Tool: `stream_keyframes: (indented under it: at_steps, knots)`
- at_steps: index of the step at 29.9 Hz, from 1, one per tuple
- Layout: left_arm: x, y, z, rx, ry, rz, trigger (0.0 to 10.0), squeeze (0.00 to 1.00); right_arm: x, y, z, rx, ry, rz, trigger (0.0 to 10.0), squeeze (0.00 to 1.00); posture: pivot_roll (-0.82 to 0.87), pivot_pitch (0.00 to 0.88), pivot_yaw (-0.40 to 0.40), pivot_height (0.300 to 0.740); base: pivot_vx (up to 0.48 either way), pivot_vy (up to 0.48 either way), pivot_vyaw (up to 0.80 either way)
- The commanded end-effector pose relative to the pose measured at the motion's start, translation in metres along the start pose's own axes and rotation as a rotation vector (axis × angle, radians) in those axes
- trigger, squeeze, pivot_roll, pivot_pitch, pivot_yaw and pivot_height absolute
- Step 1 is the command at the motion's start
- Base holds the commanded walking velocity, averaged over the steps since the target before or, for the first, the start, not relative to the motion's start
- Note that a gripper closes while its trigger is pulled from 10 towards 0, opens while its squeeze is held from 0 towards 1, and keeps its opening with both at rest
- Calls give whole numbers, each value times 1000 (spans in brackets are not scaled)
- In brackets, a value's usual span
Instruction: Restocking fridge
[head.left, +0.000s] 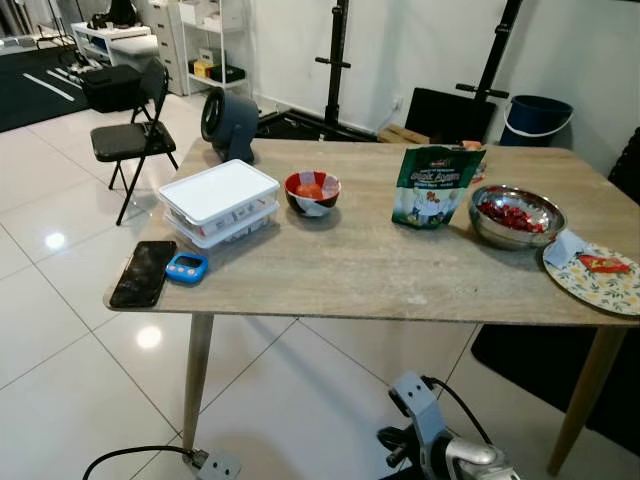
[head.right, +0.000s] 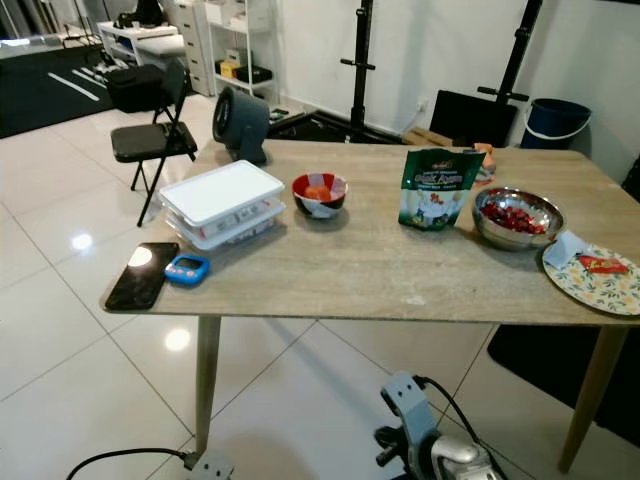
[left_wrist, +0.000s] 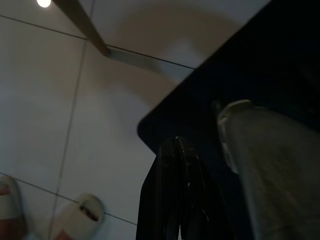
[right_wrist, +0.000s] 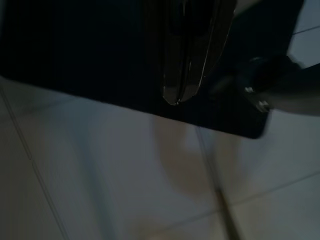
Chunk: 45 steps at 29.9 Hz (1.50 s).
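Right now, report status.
Both arms idle below the table; left gripper and right gripper shut, empty. White food container untouched. Nothing in the way.

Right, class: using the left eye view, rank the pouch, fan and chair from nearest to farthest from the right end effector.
The right end effector hangs below the table's near edge.
1. Pouch, mid-table, right.
2. Fan, far left corner.
3. Chair, on the floor beyond, left.

Silver-grey arm with black cable; glossy black two-fingered left claw, right claw.
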<state>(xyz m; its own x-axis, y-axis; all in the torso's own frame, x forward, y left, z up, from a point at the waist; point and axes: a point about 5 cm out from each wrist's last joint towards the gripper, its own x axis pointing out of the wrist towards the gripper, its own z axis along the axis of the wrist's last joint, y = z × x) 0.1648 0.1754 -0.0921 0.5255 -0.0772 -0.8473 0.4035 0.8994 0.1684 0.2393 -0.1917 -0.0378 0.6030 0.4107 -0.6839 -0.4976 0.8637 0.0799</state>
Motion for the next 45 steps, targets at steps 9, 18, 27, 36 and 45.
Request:
stream_keyframes:
  at_steps: [9,18,27,36,45]
  knots:
    - [-3,39,19,62,-89,78,10000,0,1,-4,-3,42,3,-109,10000,0,65,21,-31,740,0,0,0]
    - [-10,82,42,20,-162,190,10000,0,6,11,-25,28,111,-158,10000,0,24,40,-17,740,0,0,0]
    - [-10,86,75,137,-267,196,10000,0,-5,6,-47,91,153,-220,10000,0,22,34,-9,740,0,0,0]
    - [-12,87,106,192,-372,188,10000,0,-6,4,-46,84,156,-250,10000,0,13,17,-14,740,0,0,0]
    - [-13,75,126,251,-466,150,10000,0,4,12,-32,64,117,-212,10000,0,21,19,-18,740,0,0,0]
